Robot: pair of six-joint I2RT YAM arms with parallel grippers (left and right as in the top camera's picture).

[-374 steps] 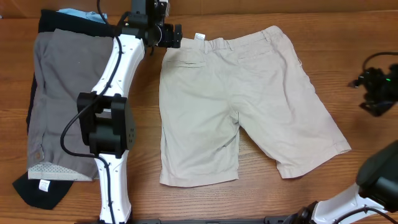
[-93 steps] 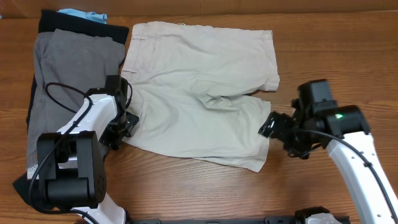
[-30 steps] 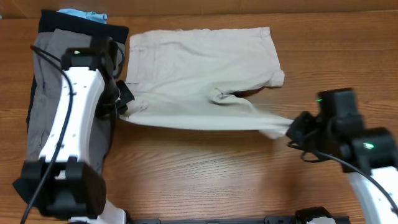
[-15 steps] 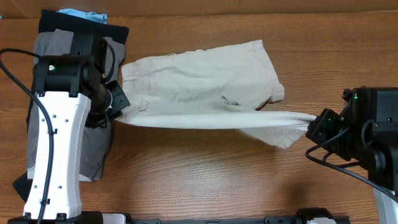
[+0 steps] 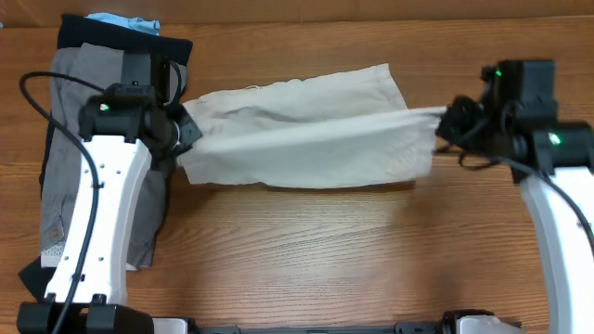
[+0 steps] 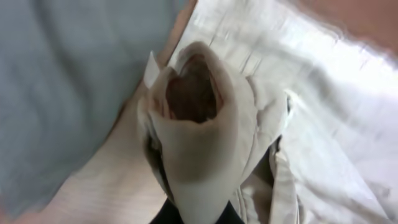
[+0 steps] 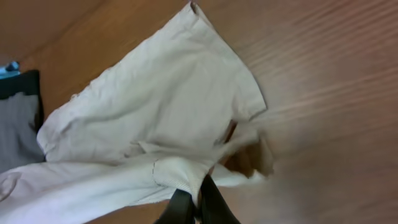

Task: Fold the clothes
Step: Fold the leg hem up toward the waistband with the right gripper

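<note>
Between the two clamped jaws, khaki shorts (image 5: 306, 148) hang stretched.

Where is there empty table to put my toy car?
The wide bare stretch of table on the near side of the beige shorts is free. The left is crowded: grey shorts piled with other clothes, left arm over them.

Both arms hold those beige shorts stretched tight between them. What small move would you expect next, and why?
Probably both lower the stretched edge onto the layer beneath and then let go. The left gripper and right gripper each pinch an end of the khaki shorts, whose upper layer already spans the half lying on the table, so laying it down would finish this fold.
</note>
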